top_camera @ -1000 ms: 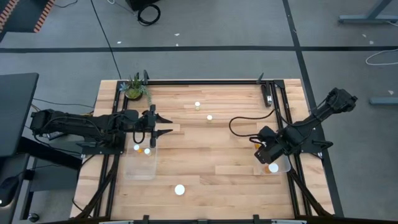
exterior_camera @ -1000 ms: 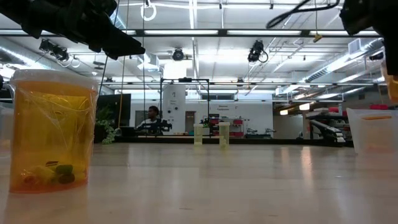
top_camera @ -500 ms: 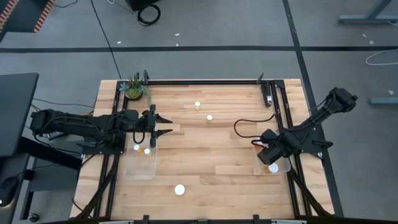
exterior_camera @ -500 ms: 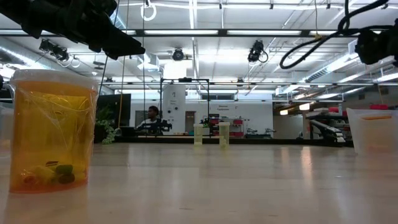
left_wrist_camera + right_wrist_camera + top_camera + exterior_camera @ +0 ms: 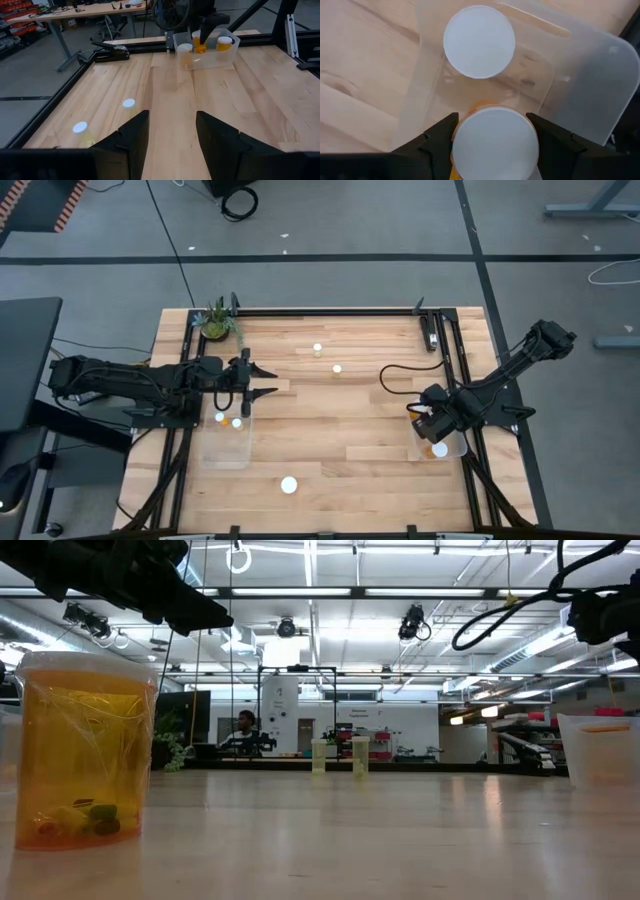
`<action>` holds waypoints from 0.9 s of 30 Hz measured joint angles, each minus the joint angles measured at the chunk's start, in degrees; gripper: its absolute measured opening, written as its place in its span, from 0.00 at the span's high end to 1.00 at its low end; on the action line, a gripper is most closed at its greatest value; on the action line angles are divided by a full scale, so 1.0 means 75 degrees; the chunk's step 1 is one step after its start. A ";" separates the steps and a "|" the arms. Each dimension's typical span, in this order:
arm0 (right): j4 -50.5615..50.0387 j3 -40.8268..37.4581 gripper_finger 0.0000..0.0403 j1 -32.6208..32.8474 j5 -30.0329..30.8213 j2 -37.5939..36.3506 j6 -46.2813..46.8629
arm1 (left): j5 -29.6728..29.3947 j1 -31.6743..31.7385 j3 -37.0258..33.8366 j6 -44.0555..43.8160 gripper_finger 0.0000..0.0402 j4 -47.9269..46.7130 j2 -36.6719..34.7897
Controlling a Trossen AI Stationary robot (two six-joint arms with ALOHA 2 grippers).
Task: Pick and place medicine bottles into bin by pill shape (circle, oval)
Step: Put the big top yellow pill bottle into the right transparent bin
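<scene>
Right end effector [image 5: 492, 137] clamped on an orange bottle [image 5: 495, 145] by its sides, white cap facing the wrist camera, so long axis upright, poised over the clear bin [image 5: 600, 75] at the right edge of the surface [image 5: 340, 430]. Probably held vertical to drop standing beside the white-capped bottle [image 5: 479, 41] already inside. Left end effector [image 5: 170, 135] parked with fingers moderately apart, empty, above the left bin [image 5: 226, 442]. Three loose bottles upright on the surface: two far [image 5: 317, 349], [image 5: 337, 368], one near [image 5: 289, 485].
</scene>
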 joint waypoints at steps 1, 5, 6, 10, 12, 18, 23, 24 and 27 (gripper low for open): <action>0.0004 0.0000 0.43 0.0000 0.0001 0.0000 0.0092 | -0.0003 0.0000 0.0000 0.0000 0.57 0.0000 0.0000; 0.0236 0.0000 0.43 0.0000 -0.0004 0.0000 0.0613 | 0.0000 0.0000 0.0000 0.0000 0.57 0.0000 -0.0003; 0.0346 0.0000 0.43 0.0002 -0.0024 0.0000 0.0729 | 0.0000 -0.0002 0.0000 0.0000 0.57 0.0000 0.0000; 0.0462 0.0000 0.43 0.0009 -0.0071 0.0098 0.1013 | 0.0000 0.0000 0.0000 0.0000 0.57 0.0000 0.0000; 0.0474 0.0000 0.43 0.0009 -0.0114 0.0196 0.0990 | -0.0002 -0.0003 0.0000 -0.0002 0.57 0.0000 0.0000; 0.0487 0.0000 0.40 0.0009 -0.0228 0.0395 0.0892 | 0.0000 -0.0003 0.0000 0.0000 0.57 0.0000 0.0000; 0.0566 -0.0056 0.39 0.0009 -0.0274 0.0396 0.0889 | -0.0001 -0.0002 0.0000 0.0000 0.57 0.0000 0.0000; 0.0603 -0.0099 0.39 0.0009 -0.0323 0.0396 0.0889 | 0.0000 -0.0002 0.0000 0.0000 0.57 0.0000 -0.0001; 0.0723 -0.0230 0.38 0.0009 -0.0424 0.0396 0.0888 | 0.0000 0.0000 0.0000 0.0000 0.57 0.0000 0.0000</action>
